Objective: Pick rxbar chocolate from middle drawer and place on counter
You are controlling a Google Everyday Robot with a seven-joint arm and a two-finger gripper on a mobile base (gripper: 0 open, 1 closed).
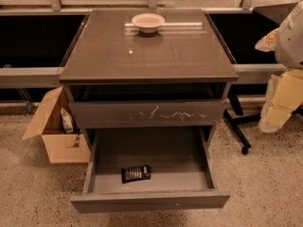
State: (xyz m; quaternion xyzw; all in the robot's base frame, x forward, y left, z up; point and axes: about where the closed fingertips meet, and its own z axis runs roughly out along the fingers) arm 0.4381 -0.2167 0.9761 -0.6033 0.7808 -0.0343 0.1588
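Note:
The rxbar chocolate point(136, 173), a small flat black bar with pale lettering, lies on the floor of the open middle drawer point(150, 200), left of centre and near its front panel. The drawer is pulled out wide under the scratched drawer front point(147, 113). The counter point(189, 56) is the glossy dark slab on top of the cabinet. My gripper point(280, 103) hangs at the right edge of the view, beside the cabinet, higher than the counter. It is well to the right of the bar, above it, and holds nothing that I can see.
A pale bowl point(148, 22) stands at the back middle of the counter. An open cardboard box point(59, 136) with a packet in it sits on the speckled floor left of the cabinet. A black wheeled stand leg point(236, 131) lies to the right.

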